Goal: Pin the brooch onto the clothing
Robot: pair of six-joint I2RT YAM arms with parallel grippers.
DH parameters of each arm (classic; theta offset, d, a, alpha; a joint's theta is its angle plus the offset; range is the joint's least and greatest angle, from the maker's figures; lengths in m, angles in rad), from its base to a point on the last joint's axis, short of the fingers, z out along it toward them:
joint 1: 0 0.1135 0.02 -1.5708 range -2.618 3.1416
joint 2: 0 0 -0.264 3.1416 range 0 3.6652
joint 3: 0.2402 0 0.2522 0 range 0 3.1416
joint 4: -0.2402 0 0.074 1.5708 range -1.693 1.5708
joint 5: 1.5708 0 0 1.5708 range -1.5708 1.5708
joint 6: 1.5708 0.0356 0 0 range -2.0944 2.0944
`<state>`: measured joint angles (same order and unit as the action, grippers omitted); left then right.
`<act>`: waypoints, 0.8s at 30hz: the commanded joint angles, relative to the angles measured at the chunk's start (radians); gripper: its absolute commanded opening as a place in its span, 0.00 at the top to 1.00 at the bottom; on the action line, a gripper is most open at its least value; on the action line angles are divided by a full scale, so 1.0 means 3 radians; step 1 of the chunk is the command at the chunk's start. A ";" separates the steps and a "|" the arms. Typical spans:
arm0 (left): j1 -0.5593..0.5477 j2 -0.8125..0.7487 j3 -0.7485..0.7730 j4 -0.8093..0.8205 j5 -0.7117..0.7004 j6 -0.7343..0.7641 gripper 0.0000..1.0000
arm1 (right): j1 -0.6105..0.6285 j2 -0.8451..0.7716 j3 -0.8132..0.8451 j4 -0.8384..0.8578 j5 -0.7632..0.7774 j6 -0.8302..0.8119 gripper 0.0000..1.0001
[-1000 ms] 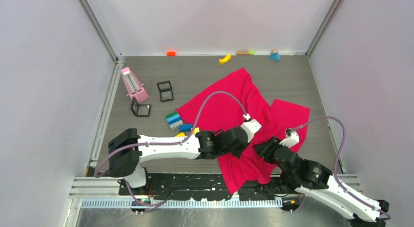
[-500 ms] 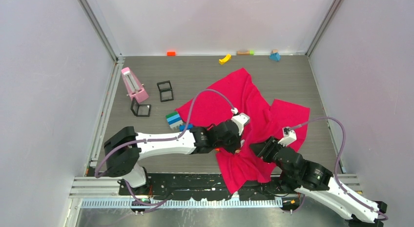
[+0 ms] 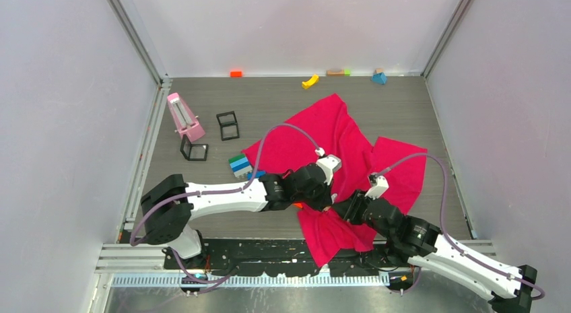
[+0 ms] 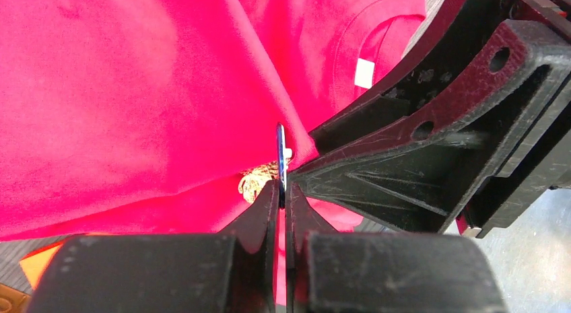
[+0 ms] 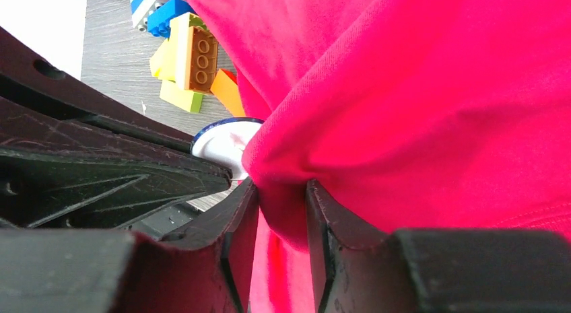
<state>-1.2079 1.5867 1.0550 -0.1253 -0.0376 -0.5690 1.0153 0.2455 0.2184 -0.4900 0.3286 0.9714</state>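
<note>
Count: one brooch [image 5: 222, 142] nipped flat in left end effector [image 4: 282, 187]; one T-shirt [image 5: 438, 91] fold pinched by right end effector [image 5: 281, 186].

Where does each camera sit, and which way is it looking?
Top: fixed high behind the arm bases, looking down on the table; left arm and right arm both show.
Left wrist: on the left arm, looking along the left pincer, shut on the brooch, toward the red T-shirt.
Right wrist: on the right arm, looking along the right pincer, pinching a shirt fold, toward toy bricks.
Shared: each wrist view shows the other pincer too.
</note>
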 commanded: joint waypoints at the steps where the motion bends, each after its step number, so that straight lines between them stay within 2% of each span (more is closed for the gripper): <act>1: 0.0041 -0.0201 -0.0034 0.0296 0.0110 -0.0057 1.00 | 0.0021 0.0099 -0.0035 0.0338 0.0020 -0.0072 0.68; 6: 0.0064 -0.0199 -0.0074 0.0392 0.0370 -0.0055 1.00 | 0.0021 0.0086 -0.0085 0.0397 -0.0022 -0.0091 0.82; 10: 0.0082 -0.0172 -0.0105 0.0512 0.0513 -0.0054 1.00 | 0.0021 0.0043 -0.0107 0.0417 -0.0071 -0.0125 0.90; 16: 0.0094 -0.0150 -0.0124 0.0690 0.0778 -0.0062 1.00 | 0.0021 0.0047 -0.0128 0.0487 -0.0186 -0.0175 0.95; 24: 0.0112 -0.0091 -0.0142 0.0805 0.1140 -0.0068 1.00 | 0.0021 0.0056 -0.0122 0.0553 -0.0265 -0.0241 0.96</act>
<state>-1.1553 1.5784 1.0084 -0.0334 0.1474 -0.5682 1.0153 0.2657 0.1829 -0.4179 0.2577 0.9161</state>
